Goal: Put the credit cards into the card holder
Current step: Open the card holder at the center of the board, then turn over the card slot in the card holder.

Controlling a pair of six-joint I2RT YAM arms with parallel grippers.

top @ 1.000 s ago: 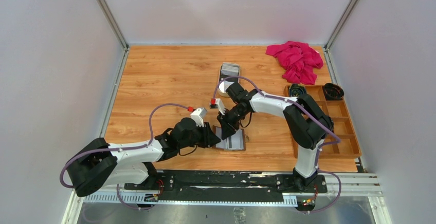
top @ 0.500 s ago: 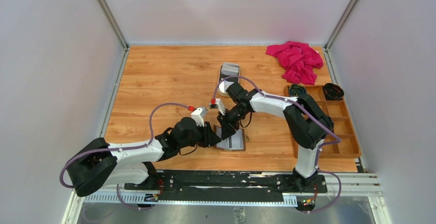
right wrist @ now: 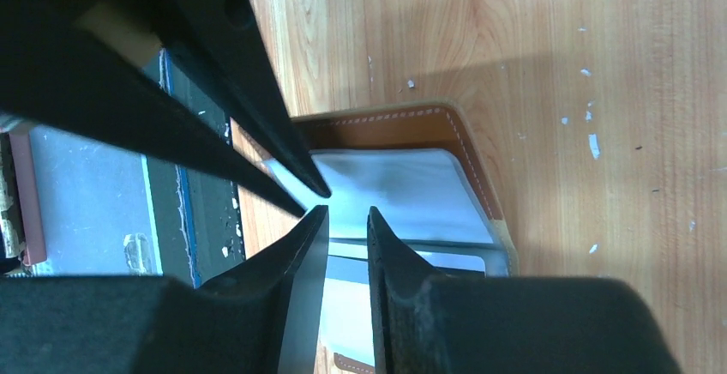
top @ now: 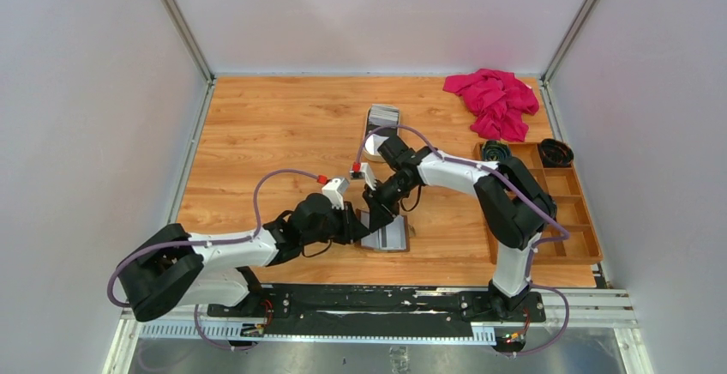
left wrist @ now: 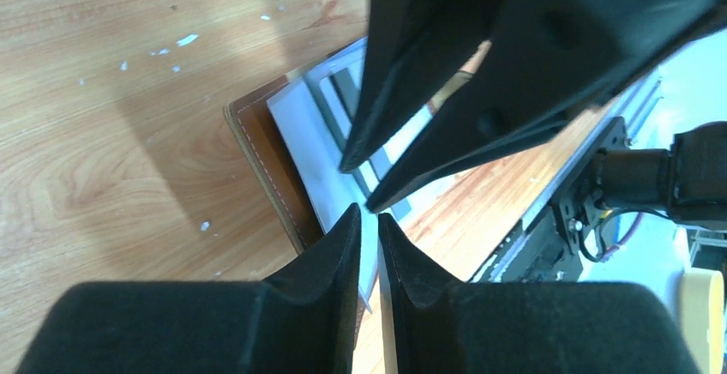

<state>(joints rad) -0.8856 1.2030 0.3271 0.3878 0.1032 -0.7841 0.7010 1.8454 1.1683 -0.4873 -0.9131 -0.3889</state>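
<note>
Card holder (right wrist: 386, 125) sits open under my left gripper (left wrist: 368, 213) and right gripper (right wrist: 347, 211), both barely parted, can't tell if either's pinching anything, so I'd ease in flat.

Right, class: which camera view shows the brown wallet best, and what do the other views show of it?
The right wrist view: the wallet lies close up, with stitched brown edge, rounded corner and pale inner pocket clear. The left wrist view shows only one brown edge and pocket. The top view shows it small, partly covered.
</note>
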